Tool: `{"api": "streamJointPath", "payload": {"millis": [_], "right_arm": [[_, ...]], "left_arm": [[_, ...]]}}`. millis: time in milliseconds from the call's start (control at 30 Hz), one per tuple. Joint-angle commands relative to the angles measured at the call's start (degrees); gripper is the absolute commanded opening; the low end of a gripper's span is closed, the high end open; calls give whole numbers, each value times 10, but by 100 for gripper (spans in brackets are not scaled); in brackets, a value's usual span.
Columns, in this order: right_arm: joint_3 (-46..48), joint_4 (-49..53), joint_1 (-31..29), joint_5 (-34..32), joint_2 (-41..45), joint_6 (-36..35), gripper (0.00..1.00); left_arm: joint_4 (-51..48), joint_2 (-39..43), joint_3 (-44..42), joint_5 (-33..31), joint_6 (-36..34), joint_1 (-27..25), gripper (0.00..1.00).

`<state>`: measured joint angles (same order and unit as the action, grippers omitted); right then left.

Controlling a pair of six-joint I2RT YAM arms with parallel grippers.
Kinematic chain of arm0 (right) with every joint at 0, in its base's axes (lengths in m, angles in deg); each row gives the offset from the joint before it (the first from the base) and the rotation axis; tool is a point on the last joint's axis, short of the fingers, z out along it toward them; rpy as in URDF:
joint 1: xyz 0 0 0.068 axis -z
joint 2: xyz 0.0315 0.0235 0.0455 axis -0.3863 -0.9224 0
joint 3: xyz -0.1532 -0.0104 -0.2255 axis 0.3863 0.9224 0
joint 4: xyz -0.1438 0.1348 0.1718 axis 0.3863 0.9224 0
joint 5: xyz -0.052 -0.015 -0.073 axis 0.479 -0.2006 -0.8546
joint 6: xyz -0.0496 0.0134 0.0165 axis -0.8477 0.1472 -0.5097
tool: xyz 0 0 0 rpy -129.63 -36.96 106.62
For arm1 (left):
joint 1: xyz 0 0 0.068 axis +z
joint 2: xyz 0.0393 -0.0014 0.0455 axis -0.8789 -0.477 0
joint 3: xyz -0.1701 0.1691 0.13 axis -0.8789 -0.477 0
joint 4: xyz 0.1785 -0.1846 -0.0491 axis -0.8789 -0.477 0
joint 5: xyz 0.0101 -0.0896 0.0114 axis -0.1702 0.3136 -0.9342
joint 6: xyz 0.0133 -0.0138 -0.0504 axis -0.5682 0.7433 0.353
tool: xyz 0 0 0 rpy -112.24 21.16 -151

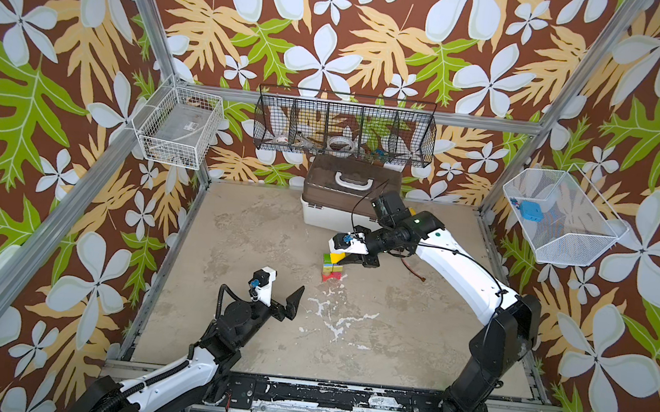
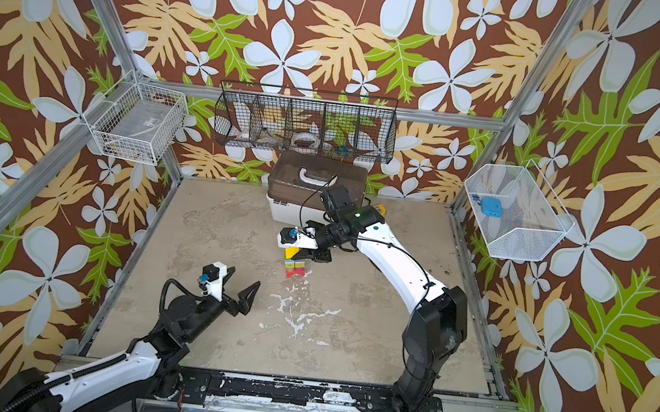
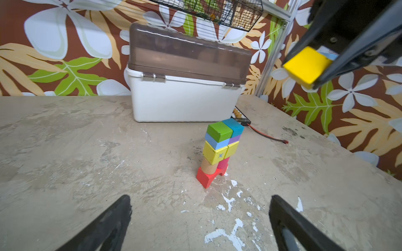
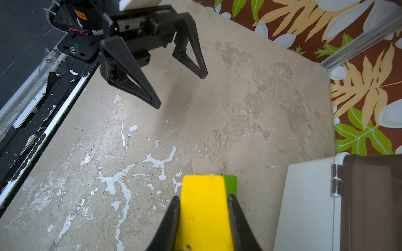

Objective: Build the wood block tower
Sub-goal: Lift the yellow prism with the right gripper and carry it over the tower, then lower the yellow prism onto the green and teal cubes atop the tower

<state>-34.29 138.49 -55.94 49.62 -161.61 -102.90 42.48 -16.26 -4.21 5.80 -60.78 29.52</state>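
The tower (image 1: 332, 268) (image 2: 296, 267) stands mid-table: a red arch base (image 3: 206, 177), tan (image 3: 208, 168) and pink cylinders, yellow cubes (image 3: 214, 153), light blue and purple cubes, then green (image 3: 219, 130) and teal (image 3: 235, 127) cubes on top. My right gripper (image 4: 204, 197) is shut on a yellow block (image 4: 203, 210) (image 3: 306, 67) and hovers over the tower, whose green top (image 4: 231, 183) peeks out beneath it. My left gripper (image 3: 200, 197) (image 2: 244, 278) is open and empty, low over the table in front and to the left of the tower.
A white box with a brown lid (image 1: 341, 200) sits at the back behind the tower. A black and red cable (image 3: 267, 135) lies on the table beside it. A black wire basket (image 1: 345, 127) hangs on the back wall, with white baskets (image 1: 180, 126) on the side rails.
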Motion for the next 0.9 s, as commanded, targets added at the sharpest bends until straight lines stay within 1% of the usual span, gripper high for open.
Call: {"api": "streamJointPath", "payload": {"millis": [0, 167, 433, 667, 867], "right_arm": [[-21, 20, 1, -22, -18, 5, 0], [-67, 38, 1, -3, -59, -1, 0], [-157, 93, 1, -32, -156, 8, 0], [-174, 102, 1, -28, -182, 13, 0], [-173, 102, 1, -42, -192, 13, 0]], "left_arm": [[24, -9, -17, 35, -17, 0, 100], [24, -18, -14, 32, -17, 0, 100], [27, -22, -14, 27, -17, 0, 100], [29, -32, -11, 25, -18, 0, 100], [30, -34, -11, 22, -17, 0, 100]]}}
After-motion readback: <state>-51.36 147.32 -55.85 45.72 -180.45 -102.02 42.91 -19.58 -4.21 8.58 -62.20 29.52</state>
